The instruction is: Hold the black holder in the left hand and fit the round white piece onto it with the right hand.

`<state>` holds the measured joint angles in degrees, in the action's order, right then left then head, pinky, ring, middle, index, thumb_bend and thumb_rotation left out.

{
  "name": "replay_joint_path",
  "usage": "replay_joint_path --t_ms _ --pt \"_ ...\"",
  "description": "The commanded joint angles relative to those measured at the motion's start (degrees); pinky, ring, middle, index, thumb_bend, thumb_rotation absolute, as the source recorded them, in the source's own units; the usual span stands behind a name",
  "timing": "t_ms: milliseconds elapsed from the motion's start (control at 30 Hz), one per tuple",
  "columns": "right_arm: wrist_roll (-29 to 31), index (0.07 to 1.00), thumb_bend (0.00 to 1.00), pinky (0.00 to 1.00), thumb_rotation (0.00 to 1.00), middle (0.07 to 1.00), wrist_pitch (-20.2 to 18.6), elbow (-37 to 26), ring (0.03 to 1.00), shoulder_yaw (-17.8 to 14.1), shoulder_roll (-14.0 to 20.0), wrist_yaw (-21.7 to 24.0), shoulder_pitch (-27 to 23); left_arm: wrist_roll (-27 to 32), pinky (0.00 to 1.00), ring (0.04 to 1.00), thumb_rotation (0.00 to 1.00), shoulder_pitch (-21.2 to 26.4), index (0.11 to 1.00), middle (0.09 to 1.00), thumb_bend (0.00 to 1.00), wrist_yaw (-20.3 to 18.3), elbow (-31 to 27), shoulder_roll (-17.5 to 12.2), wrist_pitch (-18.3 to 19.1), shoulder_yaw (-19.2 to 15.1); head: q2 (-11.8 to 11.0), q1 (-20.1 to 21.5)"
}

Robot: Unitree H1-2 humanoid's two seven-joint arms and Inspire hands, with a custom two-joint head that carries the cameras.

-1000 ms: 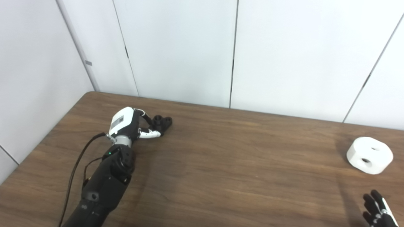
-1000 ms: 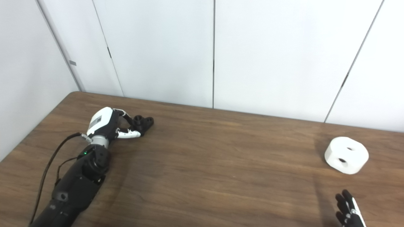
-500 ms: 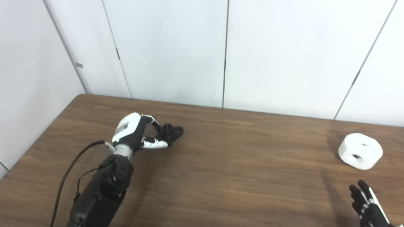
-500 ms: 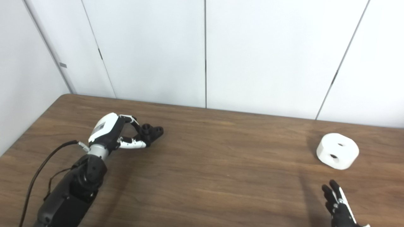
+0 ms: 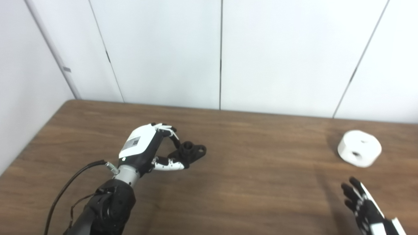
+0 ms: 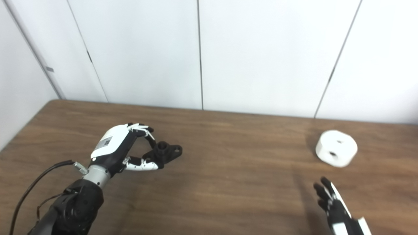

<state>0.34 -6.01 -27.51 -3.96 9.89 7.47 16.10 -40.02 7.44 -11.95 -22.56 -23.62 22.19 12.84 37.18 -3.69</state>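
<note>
Right hand (image 5: 367, 209) low at the near edge, fingers spread wide, holding nothing | left hand (image 5: 147, 150) pinching the black holder (image 5: 191, 151) over the tabletop (image 5: 254, 182) | round white piece (image 5: 359, 152) sits far right, just beyond the right hand's fingertips

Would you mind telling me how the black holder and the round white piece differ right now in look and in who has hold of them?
The black holder is dark, small and irregular, while the round white piece is a pale, thick disc with holes in its top. The holder is gripped by the left hand; the white piece lies free on the table, with the open right hand short of it and not touching. Both sit over the same wooden tabletop.
</note>
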Motion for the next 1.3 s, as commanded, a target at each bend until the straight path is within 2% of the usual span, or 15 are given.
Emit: replay_joint_path --t_ms 0,200,267,433,633,967,1267 --pt "-0.6 0.946 0.71 0.95 1.00 0.925 0.3 -2.8 0.953 0.2 -0.7 -1.0 -1.0 -1.6 0.99 0.922 0.06 -0.1 0.489 0.831 0.51 -0.3 -3.1 -0.3 -2.1 0.4 0.3 0.2" --pt "-2.4 0.947 0.70 0.96 1.00 0.928 -1.8 -4.8 0.957 1.4 -1.7 -1.4 -1.6 -4.0 0.99 0.921 0.05 -3.0 0.488 0.829 0.52 -2.4 -7.7 1.1 -4.0 2.1 1.8 2.1" --pt "-3.5 0.947 0.71 0.96 1.00 0.927 -2.9 -5.5 0.960 2.1 -2.3 -1.6 -2.1 -4.2 0.99 0.917 0.05 -4.5 0.487 0.825 0.52 -2.6 -9.0 1.6 -5.8 3.0 2.0 3.1" --pt "-4.8 0.946 0.73 0.99 1.00 0.928 -5.3 -7.0 0.971 3.5 -3.4 -2.2 -3.3 -4.9 0.96 0.902 0.05 -7.4 0.487 0.812 0.52 -2.3 -9.9 2.9 -10.1 4.8 3.0 4.8" --pt "-6.2 0.946 0.69 1.00 1.00 0.930 -8.7 -9.7 0.976 4.7 -4.5 -2.9 -4.6 -7.3 0.95 0.900 0.05 -10.5 0.487 0.810 0.52 -3.7 -10.2 5.3 -12.9 6.9 5.2 6.5" --pt "-7.2 0.952 0.63 1.00 1.00 0.940 -13.6 -13.2 0.986 6.3 -4.8 -4.3 -6.6 -9.0 0.96 0.900 0.05 -14.5 0.489 0.812 0.52 -4.1 -7.4 8.2 -18.1 10.4 8.2 7.5" --pt "-6.9 0.962 0.67 1.00 1.00 0.943 -17.2 -14.9 0.989 6.3 -4.3 -4.2 -7.8 -9.1 0.97 0.910 0.05 -16.2 0.489 0.822 0.52 -4.6 -5.1 8.9 -19.0 10.6 9.8 7.2"
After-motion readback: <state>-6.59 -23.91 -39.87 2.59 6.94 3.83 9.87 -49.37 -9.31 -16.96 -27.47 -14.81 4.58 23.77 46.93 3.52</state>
